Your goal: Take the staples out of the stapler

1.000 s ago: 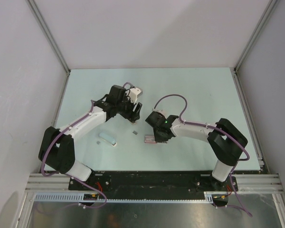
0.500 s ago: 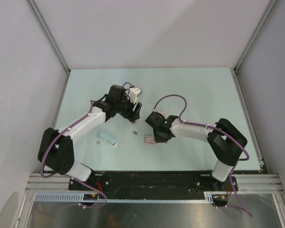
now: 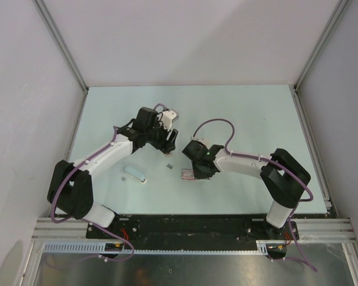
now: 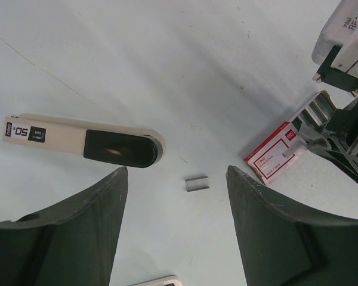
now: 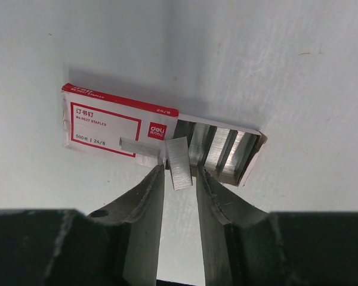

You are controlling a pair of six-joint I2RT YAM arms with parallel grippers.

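Gaping L gripper empty; R gripper ajar round strip over staple-filled box.

Lab test cell (white panels, aluminium rails).

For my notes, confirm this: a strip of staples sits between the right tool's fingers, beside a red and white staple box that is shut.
Not shut: the staple box is slid open, its tray of staples exposed, as the right wrist view shows. The strip of staples does sit between the fingers of the right tool, beside it.
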